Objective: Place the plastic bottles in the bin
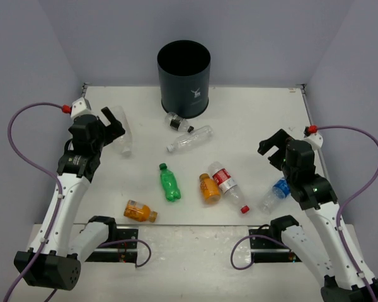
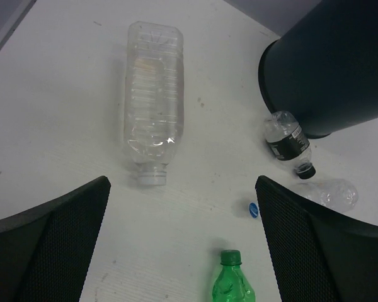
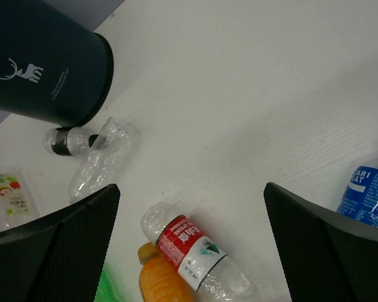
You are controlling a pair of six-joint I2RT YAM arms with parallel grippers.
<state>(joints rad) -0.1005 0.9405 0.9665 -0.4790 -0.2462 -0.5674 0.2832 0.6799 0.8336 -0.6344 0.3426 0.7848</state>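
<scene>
The dark bin (image 1: 184, 75) stands upright at the back centre. Lying on the table are a large clear bottle (image 1: 124, 135), a black-capped bottle (image 1: 178, 123), a crumpled clear bottle (image 1: 190, 138), a green bottle (image 1: 169, 182), two orange bottles (image 1: 208, 187) (image 1: 140, 211), a red-labelled bottle (image 1: 227, 185) and a blue-labelled bottle (image 1: 275, 194). My left gripper (image 1: 113, 119) is open and empty, just beside the large clear bottle (image 2: 153, 100). My right gripper (image 1: 269, 148) is open and empty, above the table right of the red-labelled bottle (image 3: 192, 248).
A blue cap (image 2: 253, 209) is on the neck of the crumpled clear bottle. The red-labelled bottle touches an orange one (image 3: 160, 280). Grey walls enclose the table on three sides.
</scene>
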